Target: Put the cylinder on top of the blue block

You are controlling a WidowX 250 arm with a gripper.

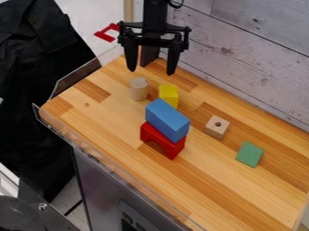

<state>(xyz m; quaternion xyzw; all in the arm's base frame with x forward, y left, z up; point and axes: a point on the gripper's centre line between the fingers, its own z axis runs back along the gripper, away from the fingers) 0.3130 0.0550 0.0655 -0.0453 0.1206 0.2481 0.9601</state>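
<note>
Cylinder (138,90), one, upright; one blue block (166,120) atop one red arch (171,148); gripper (151,72) fingers apart.

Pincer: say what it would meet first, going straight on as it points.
The pincer points down, probably at the cylinder first, or the wooden tabletop between it and the yellow block; its depth is unclear.

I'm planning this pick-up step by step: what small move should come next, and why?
Probably lower the open black two-finger tool toward the upright pale wooden cylinder, ready to straddle it. The fingers are apart, holding nothing, and the cylinder stands on the wooden counter, not on the long blue block.
</note>
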